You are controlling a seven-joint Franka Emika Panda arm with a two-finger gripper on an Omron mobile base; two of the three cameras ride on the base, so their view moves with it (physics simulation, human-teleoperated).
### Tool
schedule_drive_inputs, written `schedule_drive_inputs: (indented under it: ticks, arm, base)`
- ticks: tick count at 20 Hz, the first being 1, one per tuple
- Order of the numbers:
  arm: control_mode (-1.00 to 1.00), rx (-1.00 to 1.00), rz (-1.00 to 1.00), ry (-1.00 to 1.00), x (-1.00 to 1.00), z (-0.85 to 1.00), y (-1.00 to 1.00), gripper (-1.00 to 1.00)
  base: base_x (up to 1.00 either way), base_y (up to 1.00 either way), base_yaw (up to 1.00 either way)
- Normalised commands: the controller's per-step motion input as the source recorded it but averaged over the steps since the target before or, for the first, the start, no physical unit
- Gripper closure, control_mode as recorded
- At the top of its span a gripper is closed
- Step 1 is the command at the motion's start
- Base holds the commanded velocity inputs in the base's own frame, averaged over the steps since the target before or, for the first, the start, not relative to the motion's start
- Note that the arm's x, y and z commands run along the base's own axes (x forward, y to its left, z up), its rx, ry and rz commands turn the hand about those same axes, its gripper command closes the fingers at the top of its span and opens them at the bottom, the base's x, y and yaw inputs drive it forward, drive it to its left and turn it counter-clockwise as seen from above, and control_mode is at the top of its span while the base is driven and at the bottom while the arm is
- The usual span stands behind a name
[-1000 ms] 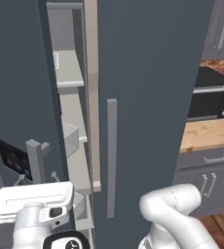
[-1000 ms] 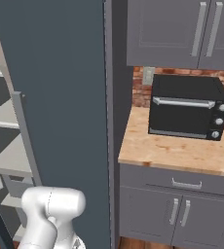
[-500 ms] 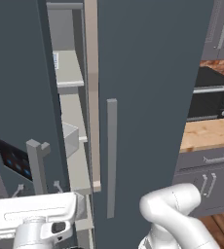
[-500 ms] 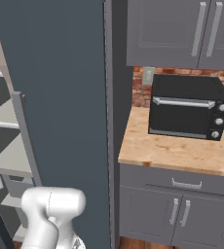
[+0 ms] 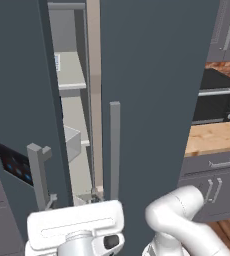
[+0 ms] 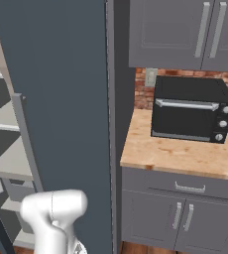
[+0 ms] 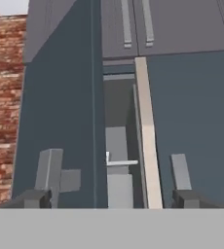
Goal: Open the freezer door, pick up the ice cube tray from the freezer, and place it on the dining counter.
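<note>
The end effector (image 7: 109, 199) has backed off with jaws spread wide, holding nothing. The freezer door (image 5: 17, 115) now stands ajar by its handle (image 5: 37, 175), exposing shelves (image 5: 69, 85). The ice cube tray's position cannot be told.

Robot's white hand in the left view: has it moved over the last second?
Yes. The hand has slid right and slightly down, from beneath the freezer door handle toward the plain door's handle.

The arm is bent low, its gripper (image 7: 109, 197) jaws spread wide apart.
</note>
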Motion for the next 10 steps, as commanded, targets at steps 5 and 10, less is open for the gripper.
schedule_drive_inputs:
  ticks: [5,10]
  arm:
    - [-1.0,0.02,0.28,0.0,-0.12,0.61,-0.84,-1.0]
    - [-1.0,0.07,0.37,-0.01,0.0,0.62,-0.71,-1.0]
  base:
    - [0.0,0.0,0.0]
    - [0.0,0.0,0.0]
